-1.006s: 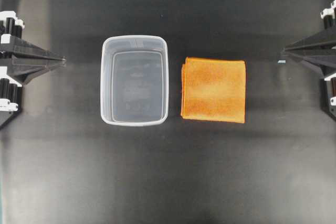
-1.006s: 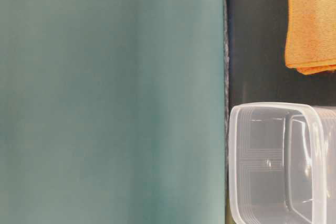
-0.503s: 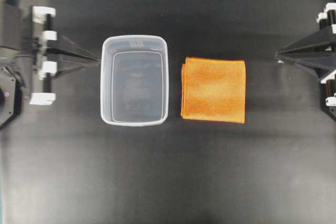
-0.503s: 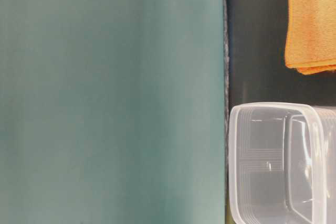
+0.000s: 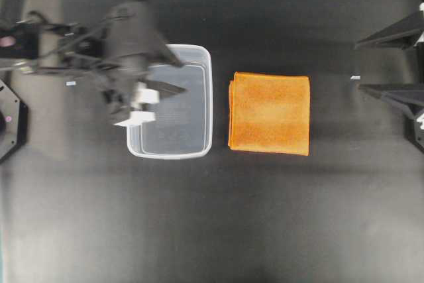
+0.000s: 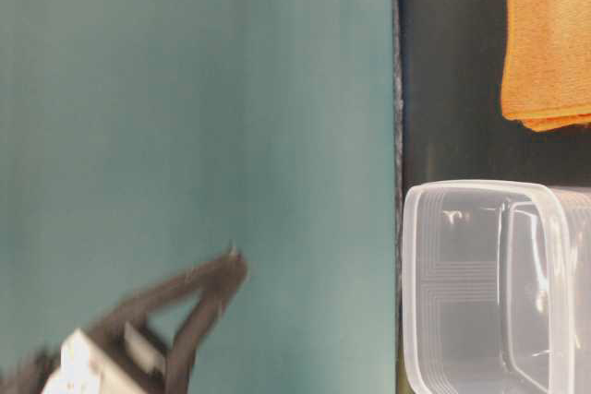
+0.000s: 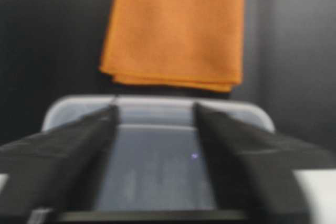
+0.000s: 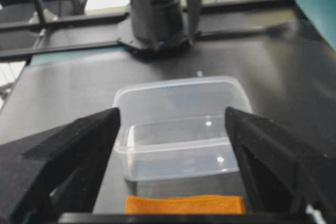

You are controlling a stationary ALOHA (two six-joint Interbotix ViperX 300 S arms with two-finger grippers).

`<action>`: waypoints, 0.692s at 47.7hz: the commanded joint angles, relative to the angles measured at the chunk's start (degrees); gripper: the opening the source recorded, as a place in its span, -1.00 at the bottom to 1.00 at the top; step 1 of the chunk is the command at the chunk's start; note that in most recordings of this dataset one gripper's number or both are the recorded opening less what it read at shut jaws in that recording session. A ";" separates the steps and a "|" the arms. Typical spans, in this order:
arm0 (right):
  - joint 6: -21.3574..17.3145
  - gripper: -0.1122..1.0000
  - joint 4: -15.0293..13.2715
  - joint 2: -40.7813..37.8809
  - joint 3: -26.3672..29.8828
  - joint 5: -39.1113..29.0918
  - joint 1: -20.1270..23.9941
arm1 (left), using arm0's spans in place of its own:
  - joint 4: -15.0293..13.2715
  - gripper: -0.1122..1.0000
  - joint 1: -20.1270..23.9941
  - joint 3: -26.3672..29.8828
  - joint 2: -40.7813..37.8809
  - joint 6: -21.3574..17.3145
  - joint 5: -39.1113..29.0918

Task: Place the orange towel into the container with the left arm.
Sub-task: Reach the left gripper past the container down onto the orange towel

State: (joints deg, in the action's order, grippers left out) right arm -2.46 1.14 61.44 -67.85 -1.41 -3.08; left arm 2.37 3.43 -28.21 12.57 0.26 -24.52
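Observation:
The orange towel (image 5: 268,114) lies flat and folded on the black table, just right of the container (image 5: 207,97), a clear tub standing empty. My left gripper (image 5: 183,76) hangs blurred over the tub's left half, open, nothing between its fingers. In the left wrist view the gripper (image 7: 155,111) frames the tub's far rim (image 7: 157,100), with the towel (image 7: 176,30) beyond. At the right edge, my right gripper (image 5: 358,66) stands wide open and empty. Its wrist view shows the towel's far edge (image 8: 184,204) and the tub (image 8: 173,90) between its fingers.
A teal wall (image 6: 194,136) fills most of the table-level view, with the left gripper (image 6: 217,279) blurred in front of it. The left arm's base (image 8: 157,9) stands beyond the tub. Bare black table (image 5: 212,217) lies around the tub and towel.
The left arm has swung from the left edge out over the container and its jaws have opened. The right gripper's jaws have spread wide. Towel and tub have not moved.

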 commanded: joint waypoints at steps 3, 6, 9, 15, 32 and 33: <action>0.00 0.59 0.18 2.29 0.44 -1.58 -0.18 | 0.18 0.63 0.18 10.55 -8.26 -0.18 -6.94; -0.18 0.59 0.18 3.52 0.26 -2.37 -0.18 | 0.18 0.80 0.26 14.15 -11.95 -0.70 -8.79; -0.26 0.59 0.18 4.57 0.26 -3.52 -0.18 | 0.18 0.82 0.26 17.58 -15.56 -1.49 -9.49; -0.70 0.59 0.18 6.68 0.26 -5.98 -0.18 | 0.18 0.77 0.35 24.08 -23.03 -4.31 -9.93; -4.31 0.59 0.26 9.14 -0.88 -7.65 -0.18 | 0.18 0.78 -0.26 35.95 -37.00 -8.61 -12.92; -4.39 0.59 0.26 9.14 -0.97 -7.65 -0.18 | 0.18 0.78 -0.26 36.21 -37.53 -8.70 -13.62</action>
State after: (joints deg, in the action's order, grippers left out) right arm -6.42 1.14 70.93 -69.08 -9.40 -3.16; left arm 2.37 3.52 5.80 -23.29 -8.53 -36.56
